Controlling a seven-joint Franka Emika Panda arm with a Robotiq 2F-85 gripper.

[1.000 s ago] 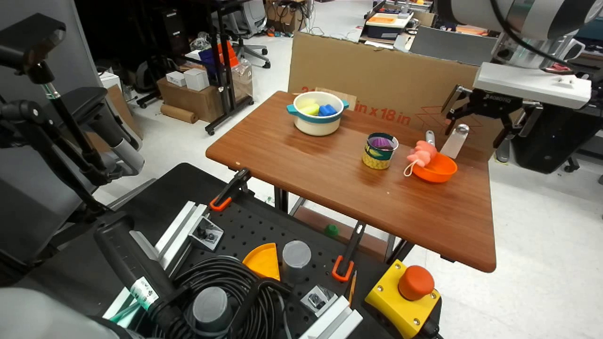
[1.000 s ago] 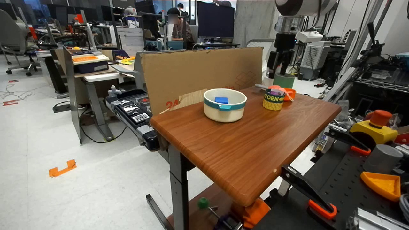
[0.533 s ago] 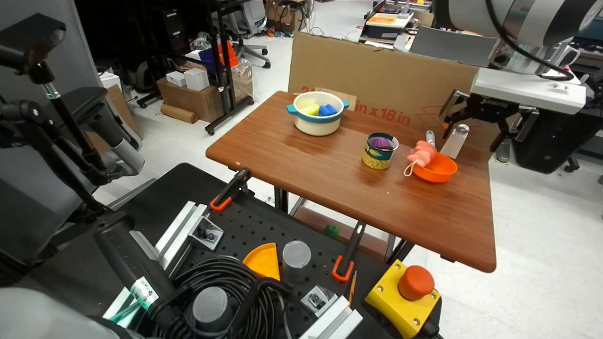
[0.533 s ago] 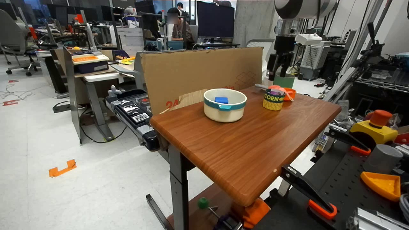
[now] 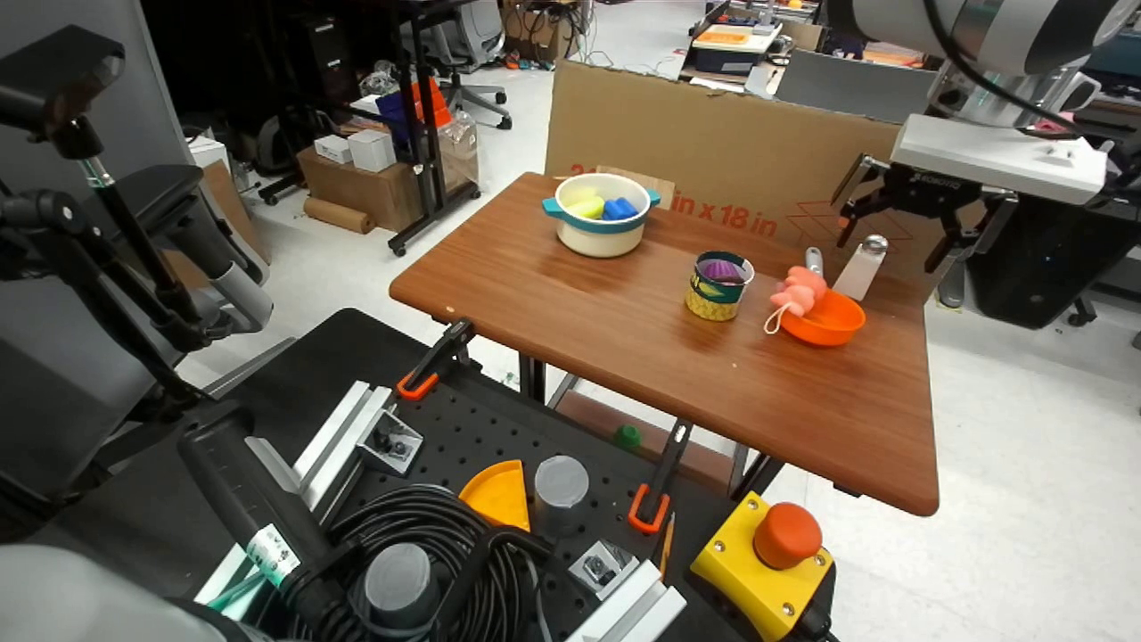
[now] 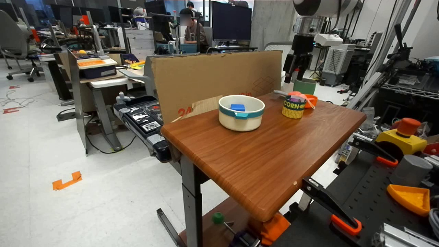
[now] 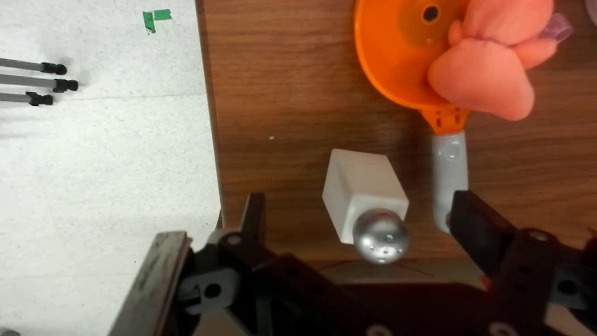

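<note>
The spread jaws stand on either side of the white shaker (image 7: 359,186) in the wrist view; it is upright on the bench (image 5: 570,308). Just beside it is the gray handle (image 7: 450,163) of the orange pan (image 7: 392,65), its end partly hidden by one jaw; a pink object (image 7: 485,79) rests on the pan, and a cardboard sheet (image 5: 713,134) stands behind. Since one second earlier, the jaws have barely moved. The yellow piece (image 5: 584,201) inside the pot shows only in an exterior view; "CORN" on the can (image 6: 293,112) reads in an exterior view.
</note>
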